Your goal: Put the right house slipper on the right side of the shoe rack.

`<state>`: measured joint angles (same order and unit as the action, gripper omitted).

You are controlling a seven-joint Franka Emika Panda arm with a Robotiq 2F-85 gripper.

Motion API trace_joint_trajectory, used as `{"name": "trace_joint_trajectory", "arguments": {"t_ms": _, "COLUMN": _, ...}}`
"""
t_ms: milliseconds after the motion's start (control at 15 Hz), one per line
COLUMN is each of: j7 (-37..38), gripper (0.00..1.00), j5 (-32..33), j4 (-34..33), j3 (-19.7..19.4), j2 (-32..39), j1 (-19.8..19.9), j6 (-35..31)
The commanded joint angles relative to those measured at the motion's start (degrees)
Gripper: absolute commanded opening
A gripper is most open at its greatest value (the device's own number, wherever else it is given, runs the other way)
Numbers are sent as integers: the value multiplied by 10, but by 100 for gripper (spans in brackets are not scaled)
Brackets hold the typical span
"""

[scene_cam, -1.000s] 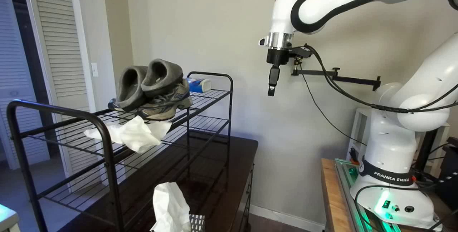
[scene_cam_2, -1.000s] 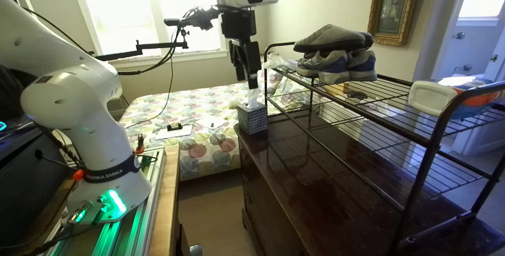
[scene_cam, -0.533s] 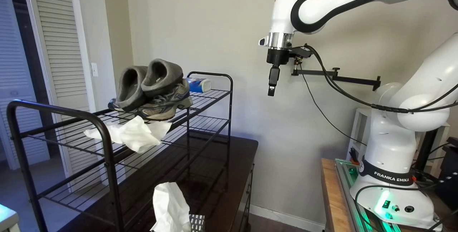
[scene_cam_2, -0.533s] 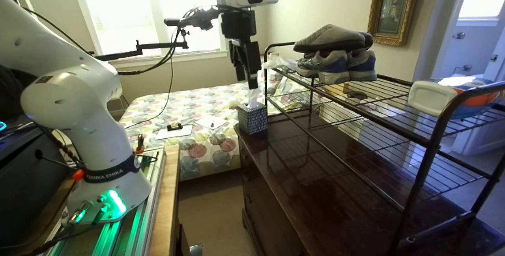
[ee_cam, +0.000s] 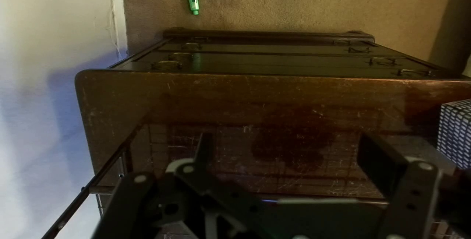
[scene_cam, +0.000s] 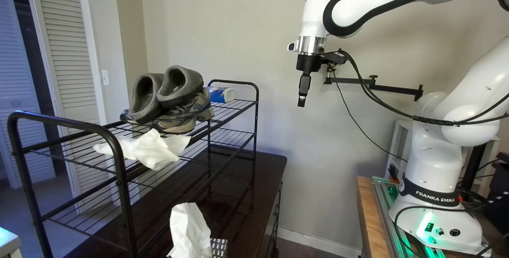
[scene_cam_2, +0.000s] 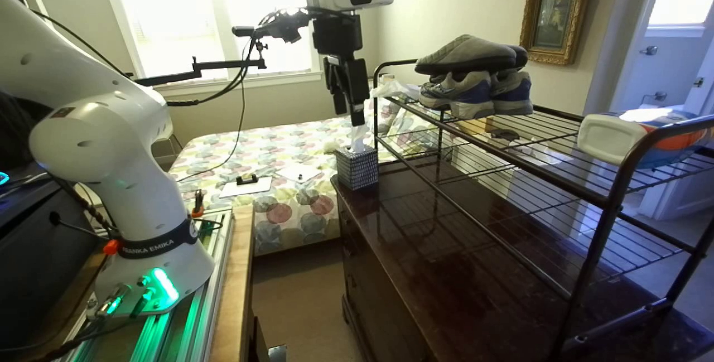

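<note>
Two matching grey slippers lie on top of the sneakers on the black wire shoe rack (scene_cam: 122, 186) (scene_cam_2: 502, 153). In an exterior view, one slipper (scene_cam: 181, 87) leans against the other (scene_cam: 144, 99), dark openings showing. In an exterior view, the nearer slipper (scene_cam_2: 466, 55) partly hides the farther one (scene_cam_2: 521, 55). I cannot tell which is the right one. My gripper (scene_cam: 302, 101) (scene_cam_2: 348, 105) points down in the air, apart from the rack. In the wrist view my gripper (ee_cam: 287, 143) has its fingers wide apart with nothing between them. The slippers are out of the wrist view.
Grey-blue sneakers (scene_cam: 179, 117) (scene_cam_2: 471, 94) sit on the upper shelf under the slippers. White crumpled tissue (scene_cam: 153, 148) lies beside them. A wipes container (scene_cam_2: 608, 139) lies at the rack's far end. A tissue box (scene_cam_2: 357, 168) stands on the dark dresser (scene_cam_2: 424, 250).
</note>
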<state>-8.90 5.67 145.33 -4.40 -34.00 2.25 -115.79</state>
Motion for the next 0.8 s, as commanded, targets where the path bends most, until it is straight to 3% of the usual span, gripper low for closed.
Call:
{"name": "trace_joint_trajectory", "arguments": {"t_ms": 0, "j7": 0, "gripper": 100, "j5": 0, "j4": -1, "j3": 0, "j2": 0, "j1": -1, "j6": 2}}
{"name": "trace_joint_trajectory", "arguments": {"t_ms": 267, "j7": 0, "gripper": 100, "j5": 0, "j4": -1, "j3": 0, "j2": 0, "j1": -1, "j6": 2}}
{"name": "trace_joint_trajectory", "arguments": {"t_ms": 733, "j7": 3, "gripper": 100, "j5": -5, "j4": -63, "j3": 66, "j2": 44, "j1": -68, "j6": -69}}
